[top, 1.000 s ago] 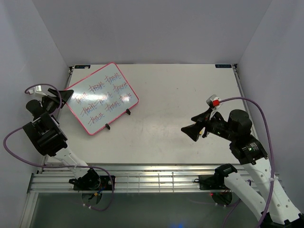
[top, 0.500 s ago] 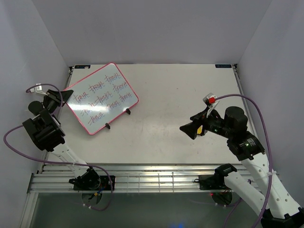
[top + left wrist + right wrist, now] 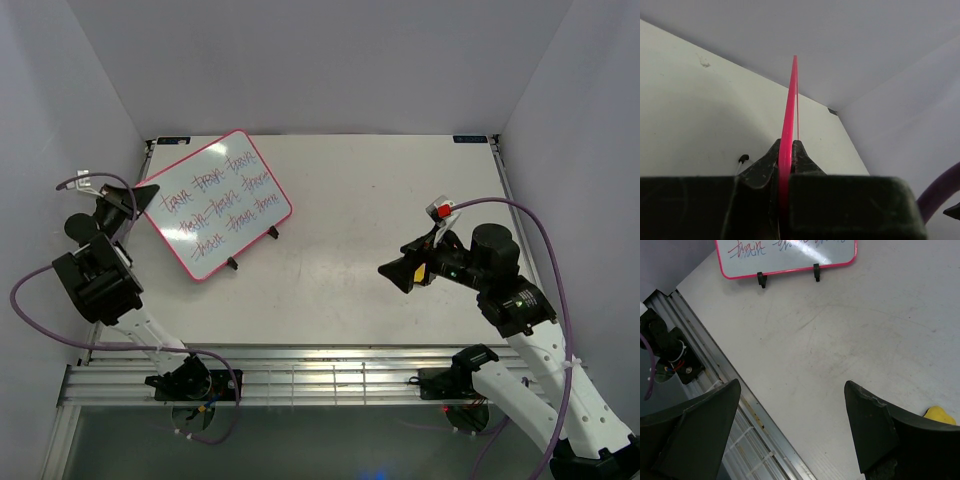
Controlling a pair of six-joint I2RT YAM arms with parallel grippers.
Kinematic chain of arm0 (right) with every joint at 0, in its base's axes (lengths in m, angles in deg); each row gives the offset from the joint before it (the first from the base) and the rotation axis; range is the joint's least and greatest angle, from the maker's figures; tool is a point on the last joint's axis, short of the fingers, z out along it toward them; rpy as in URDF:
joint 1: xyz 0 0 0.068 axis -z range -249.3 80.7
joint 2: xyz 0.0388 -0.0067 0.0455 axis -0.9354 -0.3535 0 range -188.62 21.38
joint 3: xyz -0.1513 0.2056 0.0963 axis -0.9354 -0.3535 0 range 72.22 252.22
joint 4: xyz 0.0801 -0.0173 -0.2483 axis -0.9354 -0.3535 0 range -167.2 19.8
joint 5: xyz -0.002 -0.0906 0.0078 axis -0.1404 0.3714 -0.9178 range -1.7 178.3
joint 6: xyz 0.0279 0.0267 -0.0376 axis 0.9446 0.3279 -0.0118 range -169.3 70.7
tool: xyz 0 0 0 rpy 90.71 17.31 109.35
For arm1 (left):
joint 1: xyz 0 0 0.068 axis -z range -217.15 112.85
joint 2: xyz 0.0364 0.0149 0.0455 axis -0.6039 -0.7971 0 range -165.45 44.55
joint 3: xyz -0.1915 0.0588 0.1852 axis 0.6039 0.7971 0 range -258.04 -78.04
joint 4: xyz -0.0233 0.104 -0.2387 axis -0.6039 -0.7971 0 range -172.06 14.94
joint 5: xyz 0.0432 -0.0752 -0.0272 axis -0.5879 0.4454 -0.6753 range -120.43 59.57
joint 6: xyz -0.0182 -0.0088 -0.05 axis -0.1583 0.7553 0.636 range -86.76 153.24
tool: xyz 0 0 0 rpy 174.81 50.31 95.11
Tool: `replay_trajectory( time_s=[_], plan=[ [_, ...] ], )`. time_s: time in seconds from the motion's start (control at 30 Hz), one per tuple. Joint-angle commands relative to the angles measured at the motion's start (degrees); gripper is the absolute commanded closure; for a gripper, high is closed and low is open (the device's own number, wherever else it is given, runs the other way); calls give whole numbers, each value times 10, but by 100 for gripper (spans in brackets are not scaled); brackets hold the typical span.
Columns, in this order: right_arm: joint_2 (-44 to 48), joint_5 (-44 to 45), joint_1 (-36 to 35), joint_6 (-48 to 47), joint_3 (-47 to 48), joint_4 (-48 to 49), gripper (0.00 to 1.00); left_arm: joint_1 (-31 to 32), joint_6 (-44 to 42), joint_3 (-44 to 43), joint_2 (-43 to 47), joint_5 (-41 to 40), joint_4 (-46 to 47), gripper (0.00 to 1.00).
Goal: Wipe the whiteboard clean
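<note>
The whiteboard (image 3: 218, 202) stands tilted on two small black feet at the table's back left, its white face covered with red and blue handwriting inside a pink-red rim. My left gripper (image 3: 143, 193) is shut on the board's left edge; in the left wrist view the pink rim (image 3: 789, 120) runs edge-on between the closed fingers. The board's lower part (image 3: 790, 254) shows at the top of the right wrist view. My right gripper (image 3: 395, 272) hangs open over the table's right half, nothing between its fingers. A bit of yellow sponge (image 3: 940, 415) peeks out beside the right finger.
The aluminium rail (image 3: 320, 372) runs along the table's near edge, with both arm bases on it. Purple cables (image 3: 545, 240) loop off both arms. White walls close in the table on the left, back and right.
My left gripper has closed on the whiteboard's left edge, and the board has shifted slightly toward the right. The right arm has swung a little leftward and stays open.
</note>
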Motion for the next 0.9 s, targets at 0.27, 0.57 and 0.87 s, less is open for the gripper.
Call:
replay_trajectory(
  time_s=[0.27,0.57,0.87],
  plan=[
    [10,24,-4,1,18,13,10,43,-55,-73,152,-1,-34,100],
    [4,76,-4,41,-37,65,10,158,-85,-123,229,-60,-146,100],
    [-34,289,-2,94,-25,55,10,308,-199,-219,281,-188,-441,100]
  ],
)
